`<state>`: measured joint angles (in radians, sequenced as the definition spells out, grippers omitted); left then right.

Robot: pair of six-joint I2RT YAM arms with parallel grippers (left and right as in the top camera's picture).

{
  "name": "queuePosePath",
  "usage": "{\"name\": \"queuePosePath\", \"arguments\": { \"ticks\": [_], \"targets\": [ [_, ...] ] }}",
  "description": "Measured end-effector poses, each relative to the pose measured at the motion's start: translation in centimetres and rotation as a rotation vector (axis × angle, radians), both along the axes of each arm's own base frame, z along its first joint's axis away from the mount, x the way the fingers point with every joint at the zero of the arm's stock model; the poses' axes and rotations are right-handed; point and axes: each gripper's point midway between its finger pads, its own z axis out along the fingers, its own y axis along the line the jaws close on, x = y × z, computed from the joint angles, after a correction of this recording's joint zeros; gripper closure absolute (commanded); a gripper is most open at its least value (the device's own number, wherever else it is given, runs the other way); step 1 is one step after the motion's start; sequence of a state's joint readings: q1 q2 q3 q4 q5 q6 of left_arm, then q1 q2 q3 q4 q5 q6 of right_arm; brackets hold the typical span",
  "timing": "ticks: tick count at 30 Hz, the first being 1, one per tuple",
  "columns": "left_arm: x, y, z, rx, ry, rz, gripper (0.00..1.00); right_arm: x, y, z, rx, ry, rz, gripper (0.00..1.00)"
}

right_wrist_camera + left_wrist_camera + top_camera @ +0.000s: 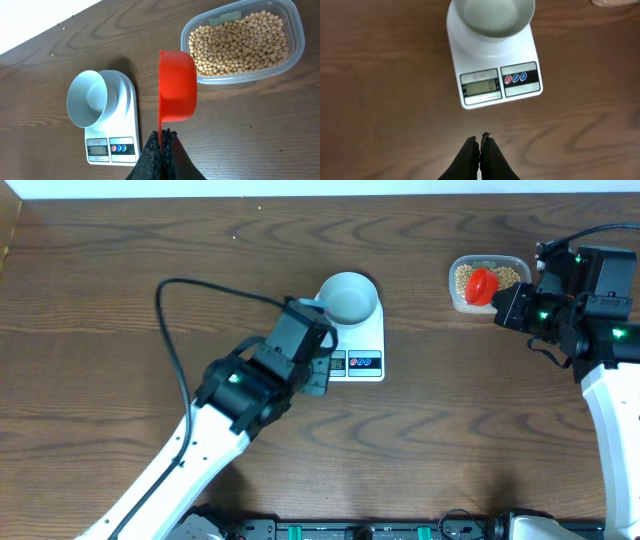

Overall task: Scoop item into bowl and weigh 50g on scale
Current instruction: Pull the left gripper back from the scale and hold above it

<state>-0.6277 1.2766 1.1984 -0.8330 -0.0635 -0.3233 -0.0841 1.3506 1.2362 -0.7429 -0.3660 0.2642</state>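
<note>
While the bowl [350,298] sits on the scale [370,342], the left gripper [481,139] hangs pinched closed (empty); the right gripper [162,134] clamps a red scoop [177,87], seemingly over the beans [240,42].

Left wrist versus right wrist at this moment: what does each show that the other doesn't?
Only the left wrist: the left claw, shut on nothing, and the scale's display large enough to read, showing what looks like 0.
Only the right wrist: the right claw shut on the handle of the red scoop, which is held beside the clear container of beans.
Both: the white bowl, empty, sitting on the scale on the wooden table.
</note>
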Motion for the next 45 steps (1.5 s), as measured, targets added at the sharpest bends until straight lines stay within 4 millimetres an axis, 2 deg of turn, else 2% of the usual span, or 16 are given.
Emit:
{"name": "queuePosePath", "arguments": {
  "ticks": [3, 7, 10, 13, 22, 23, 24, 26, 27, 28, 29, 45],
  "targets": [
    [-0.3, 0.3, -0.8, -0.013, 0.02, 0.041, 0.93, 0.0, 0.0, 0.0, -0.007, -0.003, 0.006, 0.99],
    [-1.0, 0.5, -4.3, -0.01, 0.07, 0.059, 0.93, 0.0, -0.1, -0.1, -0.016, -0.003, 0.005, 0.99],
    [-1.3, -0.1, -6.3, -0.037, 0.086, 0.038, 0.93, 0.0, -0.3, -0.1, -0.024, -0.004, 0.003, 0.99],
    [-1.4, -0.7, -7.1, -0.064, 0.094, 0.019, 0.93, 0.0, -0.3, -0.1, -0.029, -0.004, 0.001, 0.99],
    [-1.5, -1.2, -7.1, -0.09, 0.101, 0.003, 0.93, 0.0, -0.4, -0.2, -0.03, 0.0, 0.0, 0.99],
    [-1.5, -1.3, -7.0, -0.091, 0.101, 0.003, 0.9, 0.0, -0.4, -0.2, -0.03, 0.0, 0.0, 0.99],
    [-1.5, -1.2, -7.0, -0.089, 0.1, 0.002, 0.76, 0.0, -0.4, -0.2, -0.03, 0.0, 0.0, 0.99],
    [-1.5, -1.3, -7.1, -0.09, 0.101, -0.002, 0.63, 0.0, -0.4, -0.2, -0.03, 0.0, -0.001, 0.99],
    [-1.6, -1.3, -7.1, -0.09, 0.102, -0.003, 0.53, 0.0, -0.4, -0.2, -0.03, 0.0, -0.001, 0.99],
    [-1.6, -1.3, -7.1, -0.089, 0.102, -0.005, 0.47, 0.0, -0.4, -0.2, -0.03, 0.0, -0.001, 0.99],
    [-1.6, -1.3, -7.1, -0.091, 0.102, -0.003, 0.45, 0.0, -0.4, -0.2, -0.03, 0.001, -0.001, 0.99],
    [-0.6, -0.2, -6.9, -0.016, 0.043, 0.005, 0.44, 0.0, -0.4, -0.2, -0.03, 0.001, -0.001, 0.99]
  ]
}}
